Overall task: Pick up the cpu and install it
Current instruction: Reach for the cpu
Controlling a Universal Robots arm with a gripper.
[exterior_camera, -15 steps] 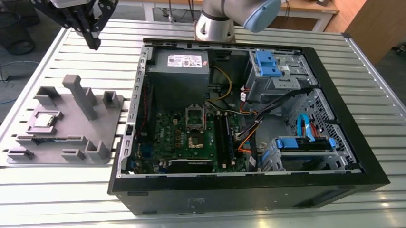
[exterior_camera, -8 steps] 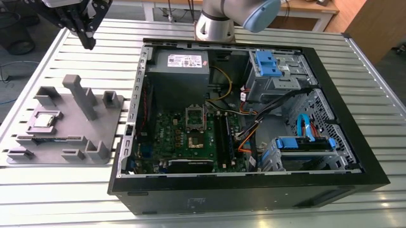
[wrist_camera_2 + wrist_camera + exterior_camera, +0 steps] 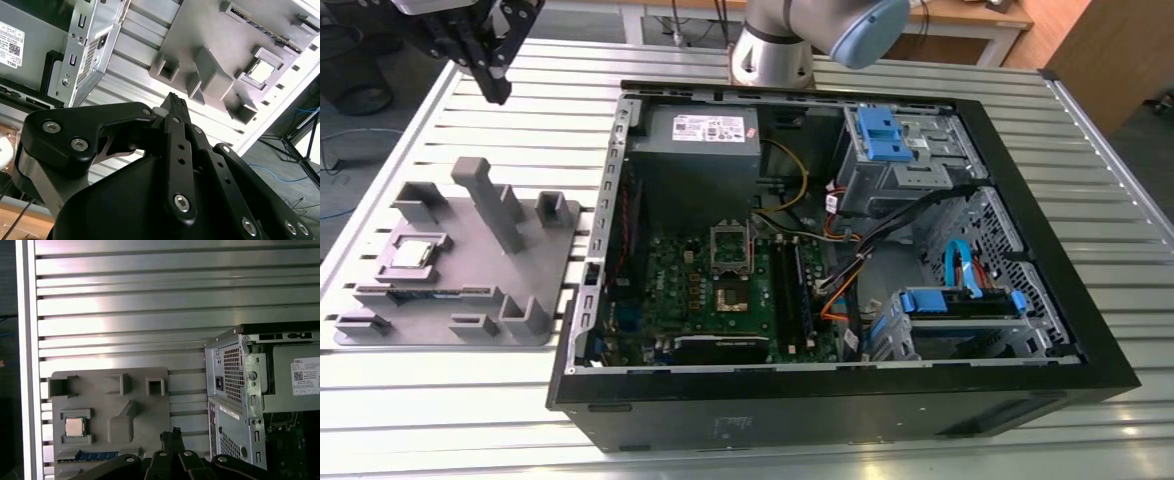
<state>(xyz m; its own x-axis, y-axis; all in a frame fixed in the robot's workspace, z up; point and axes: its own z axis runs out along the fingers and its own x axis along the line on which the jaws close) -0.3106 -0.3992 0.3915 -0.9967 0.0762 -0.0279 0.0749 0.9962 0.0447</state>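
Your cpu [image 3: 411, 252] lies flat, metal top up, in a square pocket of the grey holder [image 3: 460, 305]. The holder sits on the slatted table [image 3: 534, 130] at the exterior view's left. Nothing touches the cpu. A memory stick [image 3: 424, 292] lies in a slot just on its near side.

The open case [image 3: 1047, 250] lies beside the holder, on the exterior view's right, with the motherboard [image 3: 680, 285] on its floor. The socket [image 3: 730, 293] on the board is uncovered and bare, well apart from the cpu.

Your gripper [image 3: 495, 95] hangs above the table's far left corner, beyond the holder's far edge and clear of everything. In the second wrist view its fingertips [image 3: 173, 100] are pressed together with nothing between them, and the cpu [image 3: 261, 73] lies well beyond them.
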